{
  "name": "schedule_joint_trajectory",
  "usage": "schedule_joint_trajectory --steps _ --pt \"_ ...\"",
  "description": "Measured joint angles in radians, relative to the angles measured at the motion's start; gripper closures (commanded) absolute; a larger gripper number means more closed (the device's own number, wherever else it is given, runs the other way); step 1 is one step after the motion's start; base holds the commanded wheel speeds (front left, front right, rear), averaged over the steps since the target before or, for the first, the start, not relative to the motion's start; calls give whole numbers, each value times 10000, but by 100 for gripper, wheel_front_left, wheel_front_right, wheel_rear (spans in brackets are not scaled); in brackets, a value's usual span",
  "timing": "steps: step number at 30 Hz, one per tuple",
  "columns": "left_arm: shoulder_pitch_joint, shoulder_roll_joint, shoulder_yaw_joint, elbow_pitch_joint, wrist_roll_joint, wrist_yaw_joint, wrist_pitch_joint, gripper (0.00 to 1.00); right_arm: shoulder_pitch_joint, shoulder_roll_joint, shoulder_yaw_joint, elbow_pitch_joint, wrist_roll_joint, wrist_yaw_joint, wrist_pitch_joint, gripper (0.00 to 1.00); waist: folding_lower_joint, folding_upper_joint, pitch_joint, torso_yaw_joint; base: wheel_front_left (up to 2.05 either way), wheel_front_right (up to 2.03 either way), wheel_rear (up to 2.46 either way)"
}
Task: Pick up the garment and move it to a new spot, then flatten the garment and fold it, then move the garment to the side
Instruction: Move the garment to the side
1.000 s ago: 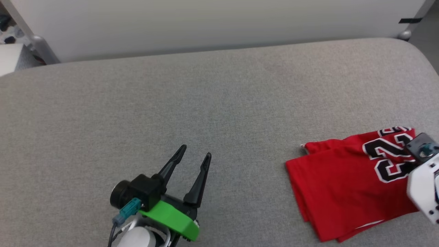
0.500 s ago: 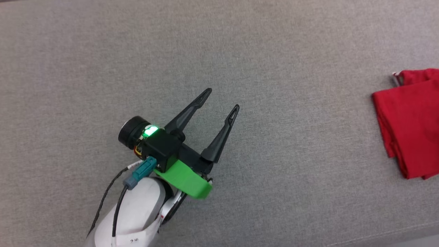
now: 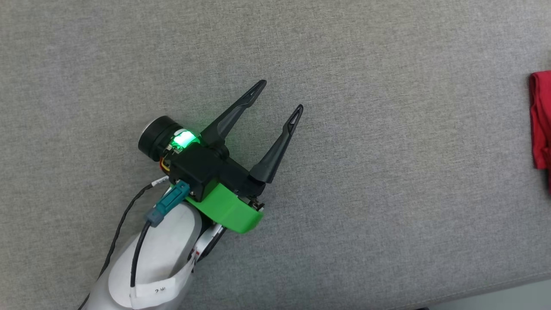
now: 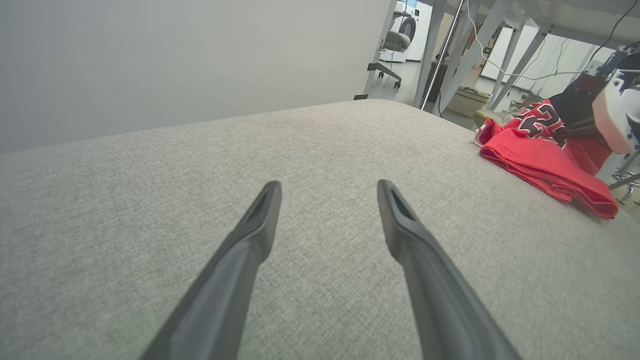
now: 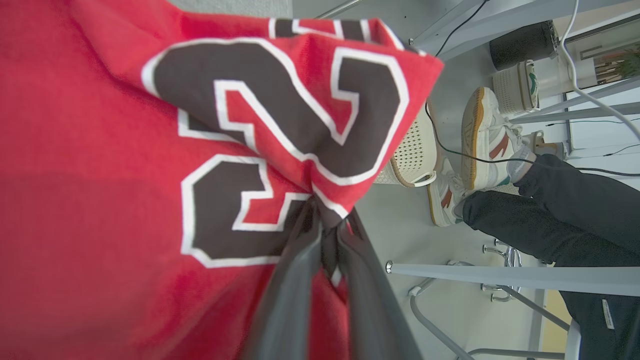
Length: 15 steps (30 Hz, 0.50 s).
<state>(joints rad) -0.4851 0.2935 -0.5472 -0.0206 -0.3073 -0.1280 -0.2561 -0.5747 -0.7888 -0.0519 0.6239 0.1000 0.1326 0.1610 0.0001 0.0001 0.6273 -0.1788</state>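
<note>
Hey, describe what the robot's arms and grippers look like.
The left gripper has two long, tapering black fingers on a black block with a bright green bracket, a lit green lamp and a teal plug feeding a black cable. Its forearm is pale white. The right gripper has dark grey fingers.

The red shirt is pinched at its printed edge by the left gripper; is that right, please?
Not quite: the right gripper pinches the red shirt at its printed edge, as the right wrist view shows; the left gripper is open and empty.
</note>
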Motion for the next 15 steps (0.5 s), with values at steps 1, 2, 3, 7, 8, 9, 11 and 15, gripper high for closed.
schedule_joint_trajectory --steps 1,2,3,7,8,9,11,15 --pt "0 -4 23 -17 0 0 0 0 -62 2 -54 59 -86 0 -27 100 0 0 -4 19 0 0 0" --pt "0 -6 40 -33 0 0 0 0 -105 6 -119 104 -171 0 -61 100 0 0 -13 31 0 0 0" --pt "1 -10 48 -40 0 0 0 0 -154 13 -176 153 -267 0 -75 100 0 0 -32 46 0 0 0" --pt "8 -79 59 -31 0 0 0 0 -247 115 -405 263 -489 -2 -150 14 0 0 -170 102 0 0 0" --pt "10 -107 77 -19 0 0 0 0 -248 167 -460 263 -560 -2 -174 0 -1 0 -222 118 0 0 0" --pt "14 -140 92 -4 -2 0 0 0 -250 226 -533 261 -562 -2 -234 0 -1 0 -279 134 0 0 0" --pt "35 -196 127 50 -6 0 0 0 -251 309 -560 222 -594 -2 -343 0 -1 0 -408 162 0 0 0" --pt "299 -426 443 209 -115 0 0 0 -250 445 -249 -192 -598 -2 -575 0 -1 0 -803 219 0 0 0"
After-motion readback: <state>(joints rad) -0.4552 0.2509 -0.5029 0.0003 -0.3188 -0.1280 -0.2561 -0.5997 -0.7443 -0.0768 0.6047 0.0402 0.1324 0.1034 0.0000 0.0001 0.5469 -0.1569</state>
